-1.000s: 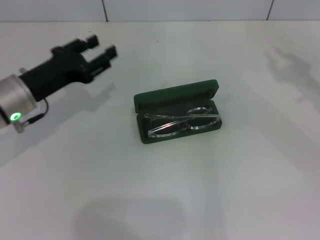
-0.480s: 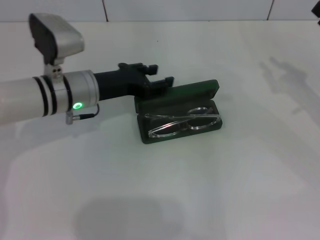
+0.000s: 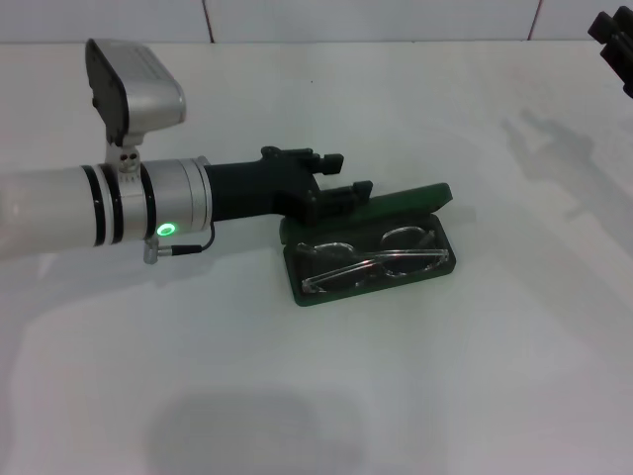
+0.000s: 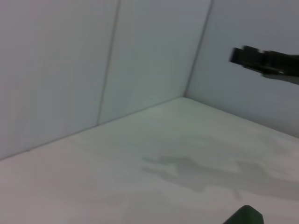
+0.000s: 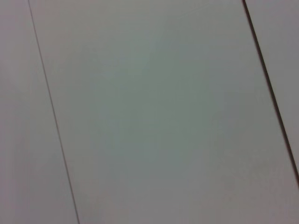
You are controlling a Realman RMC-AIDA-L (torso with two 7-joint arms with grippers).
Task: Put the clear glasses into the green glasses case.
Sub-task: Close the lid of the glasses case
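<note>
We reach in from the left with our left arm, a silver forearm with black bands and a lit green lamp near the wrist. Its left end effector [image 3: 338, 174] sits at the back left corner of the green glasses case [image 3: 368, 285], its two black fingers [image 3: 348, 190] spread apart with nothing between them; the nearer finger lies against or just over the rear edge of the raised lid, though we cannot tell whether it truly touches.

The green glasses case lies open on the white table [image 3: 415, 396], a little right of centre in the head view, set at a slight slant. Its lid stands up along the far side, leaning only partly open, and the tray faces us. The clear glasses [image 3: 374, 259] lie inside the tray, folded, their lenses side by side along the tray and their thin arms folded across them. They stay within the tray's walls.

In the left wrist view we see only the dark green tip of the case [image 4: 245, 216] at the edge of the picture, the pale table, the panelled wall behind, and farther off the black right end effector [image 4: 243, 56] held up in the air.

That right end effector [image 3: 613, 45] shows in the head view at the far right upper corner, well apart from the case. Its fingers stand partly open. The right wrist view shows nothing but grey wall panels with thin dark seams.
</note>
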